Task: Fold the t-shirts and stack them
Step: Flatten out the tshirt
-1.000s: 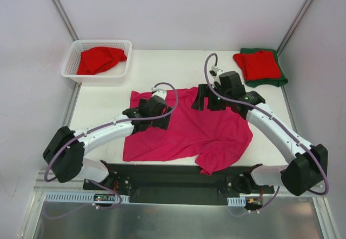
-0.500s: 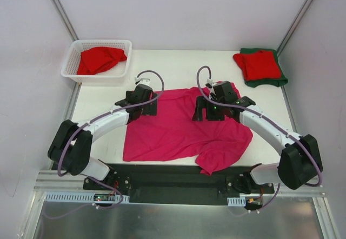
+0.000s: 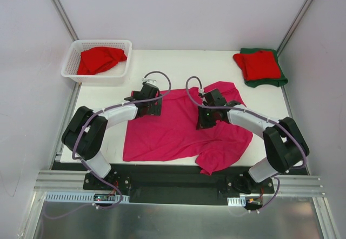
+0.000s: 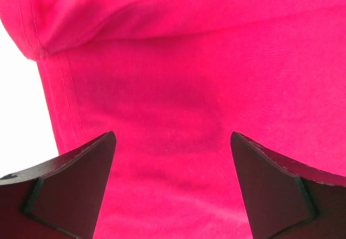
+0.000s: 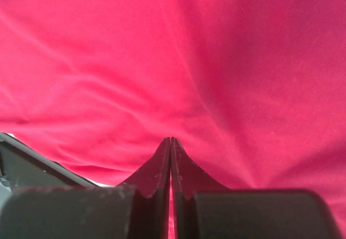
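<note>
A magenta-pink t-shirt (image 3: 178, 128) lies spread across the middle of the table. My left gripper (image 3: 152, 106) hovers over its back left edge. In the left wrist view that gripper (image 4: 172, 141) is open, with flat cloth (image 4: 178, 87) between its fingers and a folded hem beyond. My right gripper (image 3: 207, 118) is down on the shirt right of its centre. In the right wrist view it (image 5: 170, 140) is shut, and creases in the cloth (image 5: 108, 77) run in to its tips. A folded red t-shirt (image 3: 258, 64) lies on a dark green one (image 3: 269, 81) at the back right.
A white lattice basket (image 3: 74, 48) at the back left holds a crumpled red t-shirt (image 3: 100, 59). White walls close in the table at the back and on both sides. A black base rail (image 3: 173, 180) runs along the near edge.
The right gripper slid left and nearer onto the shirt and has shut on it. The left gripper swung to the shirt's back left edge and stayed open.
</note>
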Robot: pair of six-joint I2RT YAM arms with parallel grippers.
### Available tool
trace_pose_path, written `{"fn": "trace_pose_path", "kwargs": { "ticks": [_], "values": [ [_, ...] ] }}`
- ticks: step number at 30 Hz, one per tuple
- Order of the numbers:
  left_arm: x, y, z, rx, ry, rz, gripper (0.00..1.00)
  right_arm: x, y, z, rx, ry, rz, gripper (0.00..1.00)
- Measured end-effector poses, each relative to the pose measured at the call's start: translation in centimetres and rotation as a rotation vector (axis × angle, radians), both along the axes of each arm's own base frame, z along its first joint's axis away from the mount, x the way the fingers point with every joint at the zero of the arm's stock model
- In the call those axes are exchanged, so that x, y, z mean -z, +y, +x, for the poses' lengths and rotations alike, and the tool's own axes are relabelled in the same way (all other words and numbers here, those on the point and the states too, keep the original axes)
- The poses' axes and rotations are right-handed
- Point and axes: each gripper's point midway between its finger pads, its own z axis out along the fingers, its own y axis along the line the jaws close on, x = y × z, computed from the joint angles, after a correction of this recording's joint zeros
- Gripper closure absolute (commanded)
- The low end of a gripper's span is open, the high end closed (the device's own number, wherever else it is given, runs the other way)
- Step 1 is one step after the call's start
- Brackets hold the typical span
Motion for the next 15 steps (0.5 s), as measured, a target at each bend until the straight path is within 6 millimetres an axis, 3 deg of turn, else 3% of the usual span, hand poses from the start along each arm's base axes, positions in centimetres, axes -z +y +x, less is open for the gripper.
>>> {"fn": "trace_pose_path", "kwargs": {
  "ticks": [7,15],
  "values": [
    [-0.5,-0.4,0.7,0.005,-0.023,-0.009,0.12,1.7,0.5,-0.1,-0.013,0.026,-0.016,0.99],
    [0.5,-0.8,1.6,0.004,-0.007,0.001,0.13,3.1,0.3,-0.9,-0.024,0.057,-0.039,0.99]
  ]
}}
